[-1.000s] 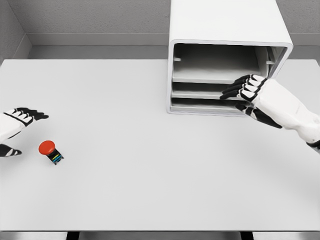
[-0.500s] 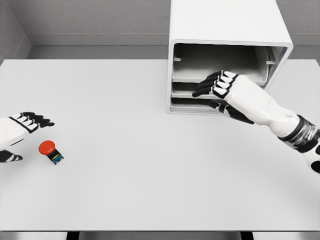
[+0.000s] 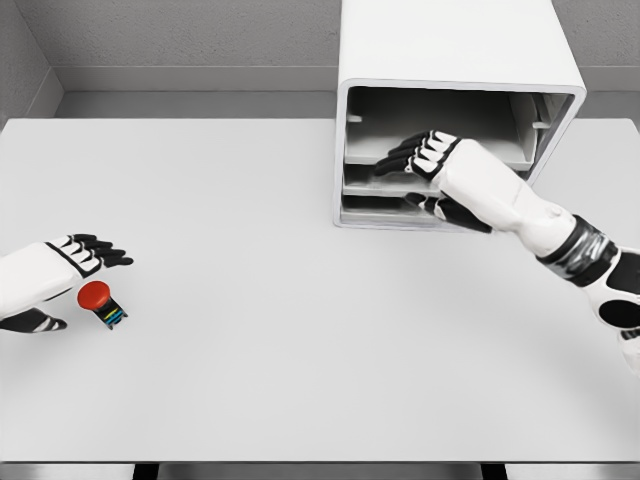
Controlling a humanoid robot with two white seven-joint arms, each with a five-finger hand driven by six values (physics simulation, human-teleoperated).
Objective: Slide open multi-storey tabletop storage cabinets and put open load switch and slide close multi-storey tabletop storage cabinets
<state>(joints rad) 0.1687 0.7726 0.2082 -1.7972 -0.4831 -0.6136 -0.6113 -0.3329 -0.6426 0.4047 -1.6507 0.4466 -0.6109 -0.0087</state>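
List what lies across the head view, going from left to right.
left hand → red-capped switch → storage cabinet, with the right hand reaching into its open front.

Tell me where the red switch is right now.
In the head view the red switch lies at the table's left side, just beside the left hand, far from the cabinet.
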